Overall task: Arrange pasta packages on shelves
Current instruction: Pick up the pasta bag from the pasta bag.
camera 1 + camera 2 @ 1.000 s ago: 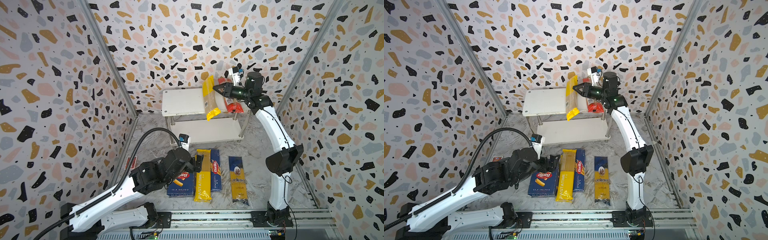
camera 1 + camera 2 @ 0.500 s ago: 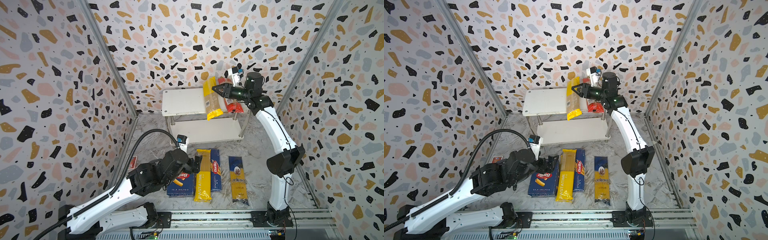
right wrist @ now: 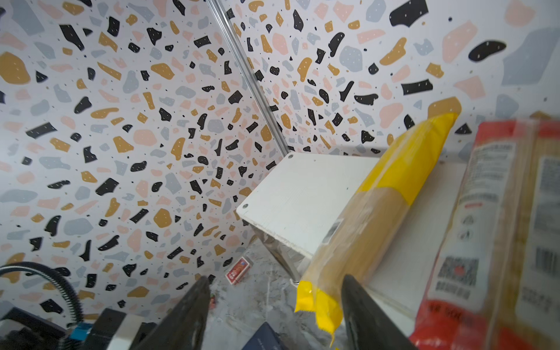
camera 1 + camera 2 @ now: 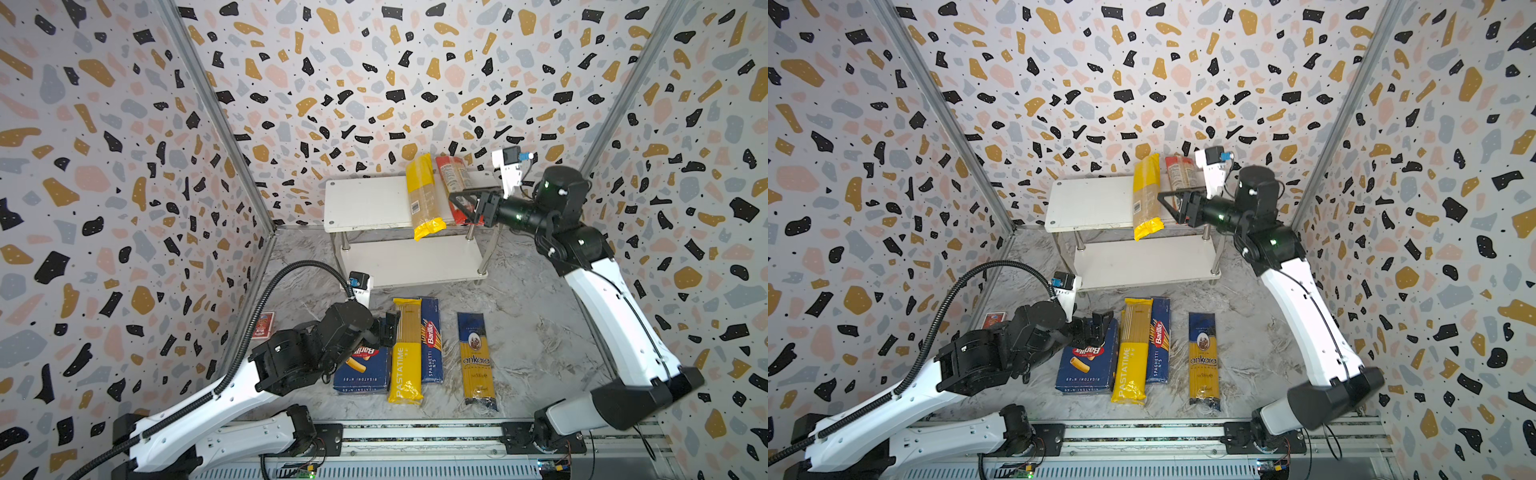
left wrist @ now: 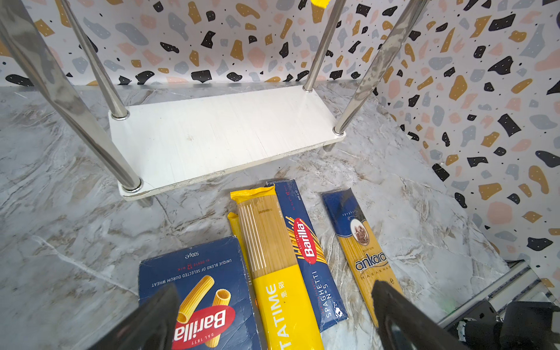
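Two Barilla boxes (image 4: 361,368) (image 4: 431,340); three yellow bags (image 4: 422,195) (image 4: 405,357) (image 5: 234,224); one ankara bag (image 4: 476,357); one red-orange bag (image 4: 451,174); one rack (image 4: 365,203)

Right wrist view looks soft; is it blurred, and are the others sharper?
Right wrist view: the red bag close to the lens is smeared, print unreadable; the yellow bag is slightly soft. Left wrist view: sharp, the blue box and the ankara bag read clearly. Both top views: evenly lit, crisp.

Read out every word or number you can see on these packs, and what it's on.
"Barilla", "RIGATONI N°89": wide blue box
"PASTATIME": yellow bag on the table
"Barilla", "SPAGHETTI N°5": narrow blue box
"ankara": blue-topped bag
Too blurred to read: yellow shelf bag, red-orange bag, small red pack
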Controlling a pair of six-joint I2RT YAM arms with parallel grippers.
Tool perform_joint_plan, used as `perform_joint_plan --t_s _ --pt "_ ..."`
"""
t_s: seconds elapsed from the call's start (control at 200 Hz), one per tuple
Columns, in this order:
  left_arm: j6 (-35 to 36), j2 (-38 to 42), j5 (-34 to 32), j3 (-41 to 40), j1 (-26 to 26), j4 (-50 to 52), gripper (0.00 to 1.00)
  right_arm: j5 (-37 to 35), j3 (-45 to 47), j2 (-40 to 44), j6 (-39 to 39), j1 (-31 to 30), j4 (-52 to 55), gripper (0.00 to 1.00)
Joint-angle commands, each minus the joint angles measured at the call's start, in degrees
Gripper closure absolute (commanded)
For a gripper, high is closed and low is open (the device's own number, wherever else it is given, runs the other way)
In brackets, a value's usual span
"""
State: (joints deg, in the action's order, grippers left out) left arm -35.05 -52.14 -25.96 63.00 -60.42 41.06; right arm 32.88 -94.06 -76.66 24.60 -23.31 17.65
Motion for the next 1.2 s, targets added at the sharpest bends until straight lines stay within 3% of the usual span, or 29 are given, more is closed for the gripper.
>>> perform_joint_plan --t_s 0.0,0.175,0.451,0.886,1.006,1.051,1.081,1.196 --pt "-1.0 -0.2 1.0 -2.3 0.3 -1.6 0.01 -6.2 11.9 10.5 -0.1 -0.3 -1.6 0.26" --pt "-1.6 -3.8 3.5 -5.9 0.3 -5.8 0.01 -10.2 28.0 21.6 2.3 -0.4 0.6 0.25" --pt "-4.6 -13.7 7.0 -8.2 0.3 -9.6 0.01 -15.3 41.0 26.4 5.7 -1.2 5.2 0.25" --pt "-7.9 -27.1 10.1 -9.9 0.3 -13.9 0.01 -18.9 48.4 27.3 4.7 -5.2 3.8 0.22" --pt "-7.6 -31.6 10.9 -8.9 0.3 -15.1 0.01 -19.0 49.9 29.0 4.1 -5.2 3.8 0.17" --pt "-7.4 -33.6 11.1 -8.2 0.3 -15.2 0.01 -19.0 50.4 29.4 4.1 -5.2 3.9 0.11" --pt "-7.4 -35.0 10.6 -7.6 0.3 -14.7 0.0 -19.0 50.7 29.8 4.0 -5.2 4.0 0.02" --pt "-7.3 -39.0 9.6 -5.9 0.3 -13.9 0.0 -18.8 51.4 31.1 3.9 -5.2 4.6 0.0"
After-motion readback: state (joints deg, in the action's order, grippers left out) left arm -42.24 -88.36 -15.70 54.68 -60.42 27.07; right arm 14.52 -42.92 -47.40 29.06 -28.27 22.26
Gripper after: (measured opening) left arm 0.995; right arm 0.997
